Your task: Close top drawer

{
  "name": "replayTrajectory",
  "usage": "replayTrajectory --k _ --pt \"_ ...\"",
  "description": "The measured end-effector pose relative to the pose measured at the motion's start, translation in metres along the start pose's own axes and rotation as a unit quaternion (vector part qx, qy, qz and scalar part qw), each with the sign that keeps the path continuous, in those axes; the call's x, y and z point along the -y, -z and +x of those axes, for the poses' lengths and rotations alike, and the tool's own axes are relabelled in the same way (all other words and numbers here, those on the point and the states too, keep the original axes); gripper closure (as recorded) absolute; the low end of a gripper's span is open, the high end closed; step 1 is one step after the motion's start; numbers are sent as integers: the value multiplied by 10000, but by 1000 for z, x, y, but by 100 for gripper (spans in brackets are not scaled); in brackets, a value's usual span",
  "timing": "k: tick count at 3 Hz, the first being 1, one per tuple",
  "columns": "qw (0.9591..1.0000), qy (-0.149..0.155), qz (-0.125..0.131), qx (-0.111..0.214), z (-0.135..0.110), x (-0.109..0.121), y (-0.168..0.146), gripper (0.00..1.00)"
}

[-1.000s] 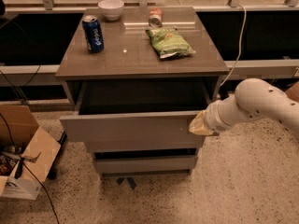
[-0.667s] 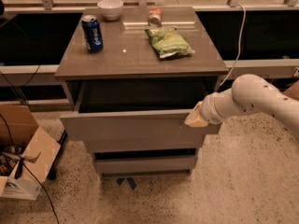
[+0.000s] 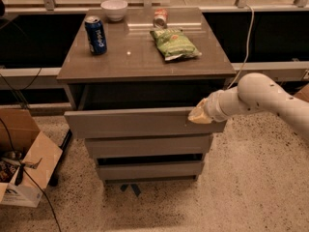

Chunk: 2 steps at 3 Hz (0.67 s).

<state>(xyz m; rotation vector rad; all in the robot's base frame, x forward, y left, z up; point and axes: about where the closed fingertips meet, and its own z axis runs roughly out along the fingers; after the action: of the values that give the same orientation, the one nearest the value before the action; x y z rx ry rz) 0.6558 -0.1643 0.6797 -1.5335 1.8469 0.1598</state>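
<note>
The top drawer (image 3: 135, 123) of the grey-brown cabinet stands pulled out toward me, its plain flat front well ahead of the two lower drawer fronts (image 3: 147, 146). The inside is dark and mostly hidden under the cabinet top. My gripper (image 3: 197, 115) is at the end of the white arm that comes in from the right. Its tip rests against the right end of the top drawer's front, near the upper edge.
On the cabinet top (image 3: 145, 64) stand a blue can (image 3: 95, 35), a white bowl (image 3: 114, 8), a green chip bag (image 3: 175, 43) and a small can (image 3: 160, 18). An open cardboard box (image 3: 24, 163) with cables sits on the floor at left. A railing runs behind.
The arm has moved in toward the cabinet, pressing the gripper against the drawer front. The drawer front sits slightly further in than a second ago.
</note>
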Motion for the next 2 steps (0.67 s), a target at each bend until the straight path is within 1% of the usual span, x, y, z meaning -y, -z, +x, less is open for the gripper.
replayTrajectory --k 1,2 --pt "10000 -4 46 28 0 4 0 79" --pt "10000 -2 28 33 -1 3 -2 56"
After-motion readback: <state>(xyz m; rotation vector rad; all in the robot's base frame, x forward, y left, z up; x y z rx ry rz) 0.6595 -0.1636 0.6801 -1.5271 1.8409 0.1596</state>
